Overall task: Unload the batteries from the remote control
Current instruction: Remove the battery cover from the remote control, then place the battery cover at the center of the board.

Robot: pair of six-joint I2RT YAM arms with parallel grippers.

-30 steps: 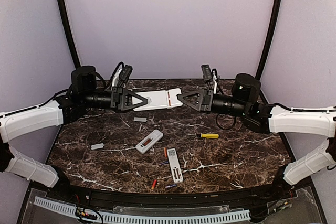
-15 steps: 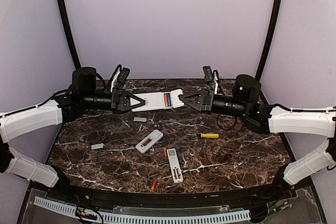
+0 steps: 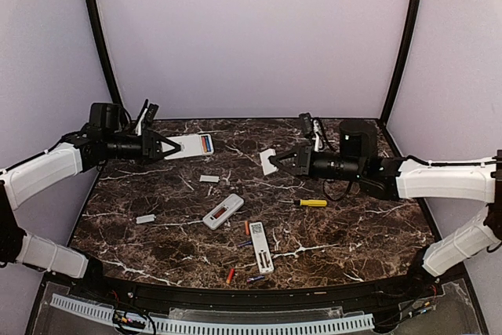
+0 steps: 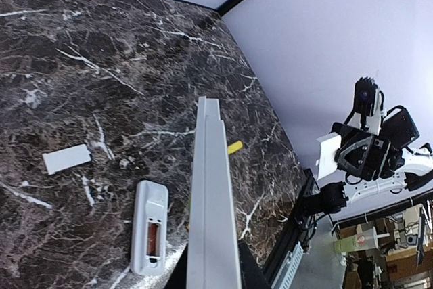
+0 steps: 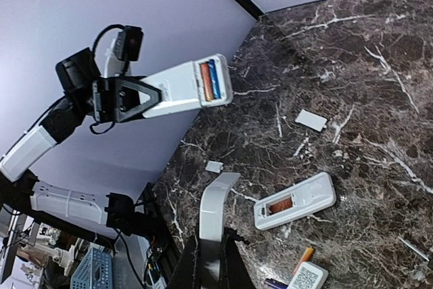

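My left gripper [image 3: 169,147] is shut on one end of a white remote control [image 3: 188,145], held above the table's back left. Its battery bay faces up, with an orange-red and a blue cell, the batteries [image 3: 206,143], inside; they also show in the right wrist view as batteries [image 5: 209,80]. In the left wrist view that remote control [image 4: 212,194] appears edge-on. My right gripper [image 3: 277,162] is shut on a small white cover plate [image 3: 268,161], apart from the remote. The plate [image 5: 218,202] curves up from the right gripper [image 5: 210,262].
Two more white remotes lie mid-table, one with an empty bay [image 3: 223,211] and one with a QR label [image 3: 260,245]. Loose batteries [image 3: 230,275] lie near the front. A yellow-handled screwdriver [image 3: 312,202] and grey cover plates [image 3: 209,179] [image 3: 145,219] lie around them.
The two grippers have drawn apart. The left arm carried the remote to the left, and the right came away with the cover plate, baring the batteries.
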